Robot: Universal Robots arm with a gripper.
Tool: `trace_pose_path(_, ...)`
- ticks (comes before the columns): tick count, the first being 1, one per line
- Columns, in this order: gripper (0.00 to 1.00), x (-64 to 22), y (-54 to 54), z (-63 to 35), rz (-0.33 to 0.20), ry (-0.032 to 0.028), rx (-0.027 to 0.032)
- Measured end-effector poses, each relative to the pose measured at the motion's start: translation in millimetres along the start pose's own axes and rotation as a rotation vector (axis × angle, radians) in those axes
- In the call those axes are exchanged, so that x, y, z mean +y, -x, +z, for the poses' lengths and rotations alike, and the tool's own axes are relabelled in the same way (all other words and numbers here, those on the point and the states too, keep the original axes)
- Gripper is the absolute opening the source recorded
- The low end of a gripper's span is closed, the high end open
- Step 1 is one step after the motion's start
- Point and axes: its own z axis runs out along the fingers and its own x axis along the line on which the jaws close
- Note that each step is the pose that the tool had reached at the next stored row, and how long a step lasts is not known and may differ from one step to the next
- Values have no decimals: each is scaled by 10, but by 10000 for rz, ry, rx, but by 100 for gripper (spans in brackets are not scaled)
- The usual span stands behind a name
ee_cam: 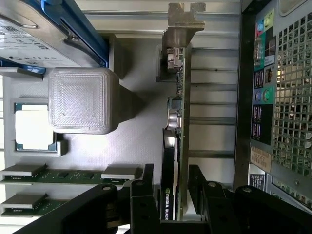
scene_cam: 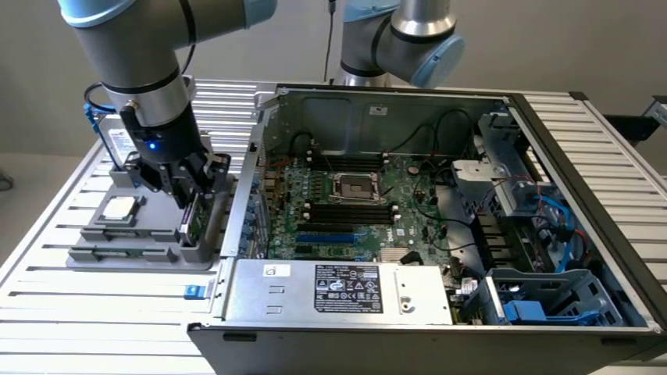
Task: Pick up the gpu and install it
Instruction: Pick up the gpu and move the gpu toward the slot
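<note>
GPU card (ee_cam: 175,122) stands on edge in a slot of the grey parts holder (scene_cam: 105,254), which lies on the slatted counter (scene_cam: 62,312) just beside the open computer case (scene_cam: 583,156), on the exterior view's left. The card's silver end bracket (ee_cam: 183,22) points away from the tool, and its black cooler face is turned toward the processor chip (ee_cam: 34,127), which lies in its own recess of the same holder. A hard drive in a blue frame (ee_cam: 39,34) and two memory sticks (ee_cam: 48,175) occupy other places in the holder and are apart from the fingers. The tool (ee_cam: 170,180) is lowered over the end of the card opposite the bracket, one finger beside each face. As far as the wrist view allows, the fingers (ee_cam: 197,183) are not yet pressed against the card or pinching it. The card looks fully seated in the holder, not yet raised. Assessment: the pick-up step is in hand, at the point of grasp; installation has not begun, and the blue expansion slot (scene_cam: 328,237) on the motherboard (scene_cam: 354,203) stands vacant. Withdrawal from the holder calls for a straight pull along the card's own plane, without twisting, so the board does not bind in its slot. It also calls for clearance from the case wall close alongside.
</note>
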Motion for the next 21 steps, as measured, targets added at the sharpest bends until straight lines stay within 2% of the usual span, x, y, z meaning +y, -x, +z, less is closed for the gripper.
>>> trace_pose_path(3, 40, 0, -4, 0, 3, 0, 1)
trace_pose_path(4, 34, 0, -5, 0, 3, 0, 0)
trace_pose_path(5, 34, 0, -6, 0, 3, -1, 1)
trace_pose_path(6, 27, 0, -6, -1, 2, 0, 1)
trace_pose_path(7, 26, 0, -6, 0, 3, 0, 1)
trace_pose_path(17, 26, 0, -12, -3, 3, 2, -2)
trace_pose_path(21, 26, 5, -13, -93, 5, 31, 8)
